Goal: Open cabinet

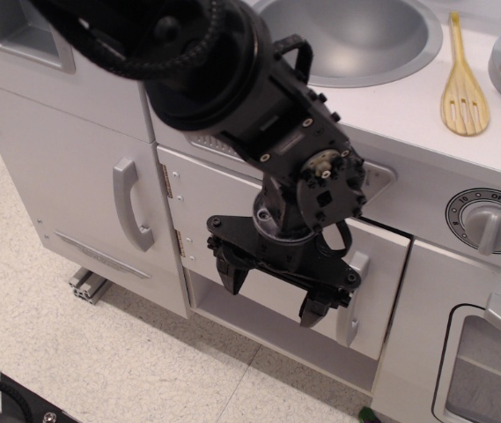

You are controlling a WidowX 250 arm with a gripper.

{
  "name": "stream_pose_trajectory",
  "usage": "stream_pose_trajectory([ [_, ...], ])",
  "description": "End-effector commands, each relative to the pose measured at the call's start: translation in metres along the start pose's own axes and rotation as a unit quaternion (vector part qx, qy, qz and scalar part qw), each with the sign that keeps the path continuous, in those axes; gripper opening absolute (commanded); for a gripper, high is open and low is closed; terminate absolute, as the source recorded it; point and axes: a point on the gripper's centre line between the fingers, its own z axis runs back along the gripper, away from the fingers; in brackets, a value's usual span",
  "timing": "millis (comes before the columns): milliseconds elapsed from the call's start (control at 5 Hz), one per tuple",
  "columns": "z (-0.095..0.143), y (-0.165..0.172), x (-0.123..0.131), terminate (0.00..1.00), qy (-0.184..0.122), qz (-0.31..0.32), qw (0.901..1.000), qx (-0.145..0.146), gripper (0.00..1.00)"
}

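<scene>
The cabinet door [210, 198] is a light-grey squarish panel in the middle of the toy kitchen, with hinges [169, 181] on its left edge. Its small silver bar handle [353, 300] is near its right edge. A dark gap runs along its upper right edge, so it looks slightly ajar. My gripper [272, 293] hangs in front of the door's lower half, pointing down at it, with its jaws open and empty. The right fingertip [313, 308] is just left of the handle and does not touch it. The arm hides much of the door's middle.
A taller narrow door with a long silver handle [131, 207] stands to the left. The sink [356, 35] and a wooden spoon [464, 79] are on top. A knob [489, 220] and the oven window [488, 370] are on the right. A white open shelf [259, 330] lies below the door.
</scene>
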Motion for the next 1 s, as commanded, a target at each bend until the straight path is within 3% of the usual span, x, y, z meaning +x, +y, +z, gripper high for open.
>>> stream_pose_trajectory([
  [0,0.0,0.0,0.0,0.0,0.0,0.0,1.0,0.0,1.0],
  [200,-0.011,-0.027,0.004,0.0,-0.015,-0.007,0.9995,-0.029,1.0],
  [400,-0.023,-0.046,0.013,0.0,-0.064,-0.029,0.9964,-0.048,1.0],
  [800,-0.033,-0.062,0.041,0.0,-0.101,-0.044,0.992,-0.062,1.0],
])
